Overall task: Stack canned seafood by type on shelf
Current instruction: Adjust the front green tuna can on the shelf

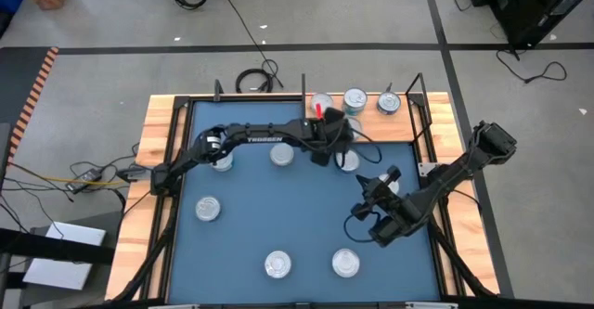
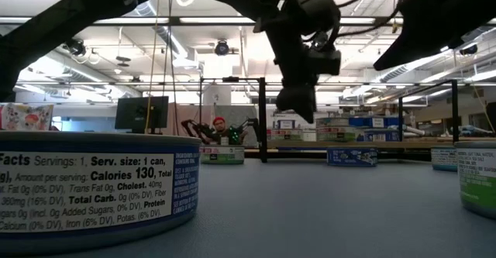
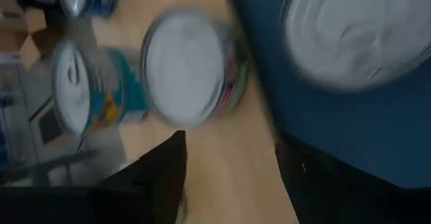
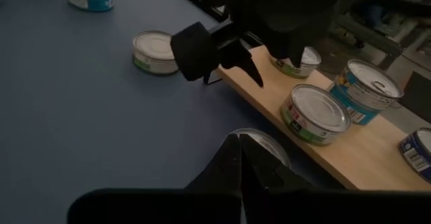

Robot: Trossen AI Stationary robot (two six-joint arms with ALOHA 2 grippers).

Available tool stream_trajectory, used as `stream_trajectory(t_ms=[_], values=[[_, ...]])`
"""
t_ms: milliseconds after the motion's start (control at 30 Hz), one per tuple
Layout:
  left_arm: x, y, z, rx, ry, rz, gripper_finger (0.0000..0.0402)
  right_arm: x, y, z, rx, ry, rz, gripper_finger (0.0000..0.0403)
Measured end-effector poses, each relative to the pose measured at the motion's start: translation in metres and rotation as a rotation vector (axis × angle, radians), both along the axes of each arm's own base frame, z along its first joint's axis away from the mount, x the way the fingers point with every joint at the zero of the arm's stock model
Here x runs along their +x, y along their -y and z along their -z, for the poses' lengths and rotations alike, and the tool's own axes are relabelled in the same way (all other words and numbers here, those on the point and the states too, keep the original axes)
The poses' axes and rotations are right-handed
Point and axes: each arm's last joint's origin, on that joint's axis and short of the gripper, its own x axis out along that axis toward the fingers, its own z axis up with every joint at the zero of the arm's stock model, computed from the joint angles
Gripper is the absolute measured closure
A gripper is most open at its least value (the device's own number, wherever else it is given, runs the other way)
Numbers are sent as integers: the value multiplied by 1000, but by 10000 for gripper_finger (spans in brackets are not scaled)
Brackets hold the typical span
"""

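The left gripper (image 1: 327, 145) hung over the far edge of the blue mat (image 1: 306, 216), just beside the shelf (image 1: 371, 114), its fingers spread wide and holding nothing. In its wrist view a red-and-green-labelled tin (image 3: 188, 66) sat on the wood just ahead of the open fingers, with a teal-labelled tin (image 3: 87, 86) beside it and a third, blue one (image 1: 389, 102) farther along the board. Another tin (image 1: 348, 160) lay on the mat close under the arm. The right gripper (image 1: 376, 218) waited well above the mat's right side, fingers pressed together and empty. Six more tins were scattered across the mat, among them one at the left (image 1: 208, 209) and two near the front edge (image 1: 277, 264) (image 1: 345, 263). The step in hand looked like a placement just finished, or an approach to the shelf. Next, the left arm would probably need to clear the board, pick a loose tin whose label matched one already shelved, and set it squarely on top.
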Motion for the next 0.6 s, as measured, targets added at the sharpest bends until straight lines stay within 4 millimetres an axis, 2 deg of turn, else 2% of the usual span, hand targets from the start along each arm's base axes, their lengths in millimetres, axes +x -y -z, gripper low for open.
stream_trajectory(t_ms=[200,467,600], values=[[6,4,-3,-63,75,48,240,-10,-8,-8,37,17,-52,402],[12,-5,-9,-197,252,9,383,-21,-10,-21,65,51,-94,402],[16,-11,-11,-204,324,-26,394,-22,-9,-23,62,50,-97,402]])
